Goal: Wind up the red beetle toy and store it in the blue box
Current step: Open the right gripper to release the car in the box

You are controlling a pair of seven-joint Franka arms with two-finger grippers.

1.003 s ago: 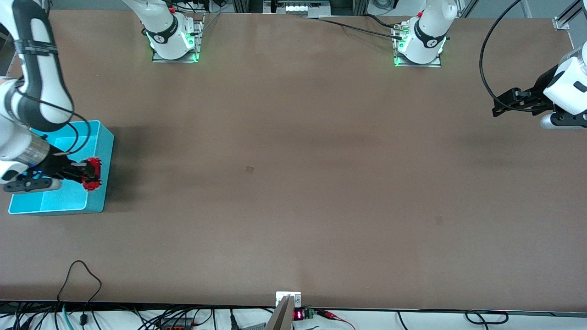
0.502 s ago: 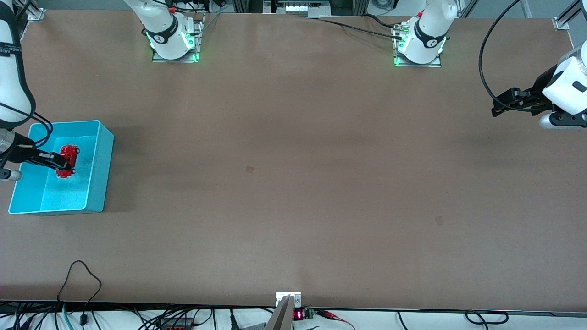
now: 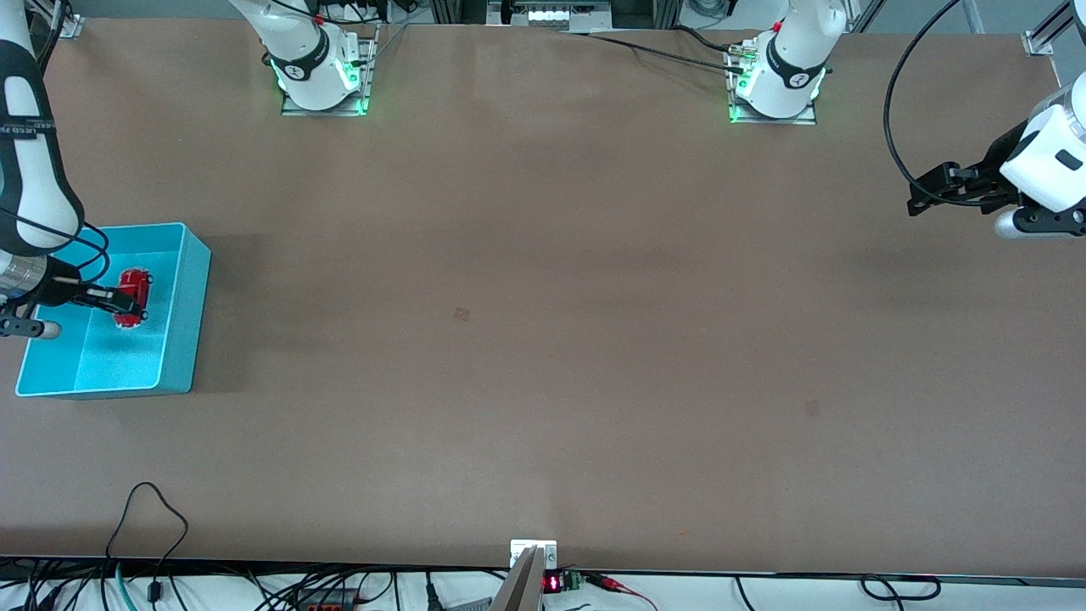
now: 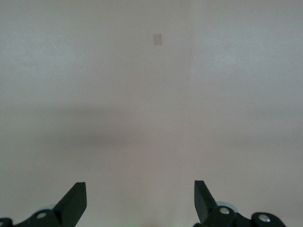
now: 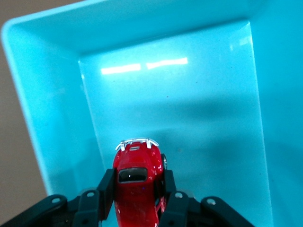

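Note:
The red beetle toy [image 3: 133, 296] [image 5: 137, 182], a small glossy car, hangs inside the blue box [image 3: 188, 280] [image 5: 42, 113] at the right arm's end of the table. My right gripper [image 3: 125, 302] [image 5: 137, 187] is shut on the toy, its black fingers pressed against both sides of the red body above the box floor. My left gripper [image 3: 918, 193] [image 4: 140, 196] hovers open over bare table at the left arm's end, nothing between its fingers.
The brown table [image 3: 543, 339] stretches between the two arms, with a small dark patch [image 3: 461, 314] near its middle. Both arm bases [image 3: 321, 72] stand along the edge farthest from the front camera. Cables [image 3: 153, 526] trail at the nearest edge.
The right gripper carried the red toy from over the box's wall toward the table's middle to well inside the box, and lower. The left arm has barely moved.

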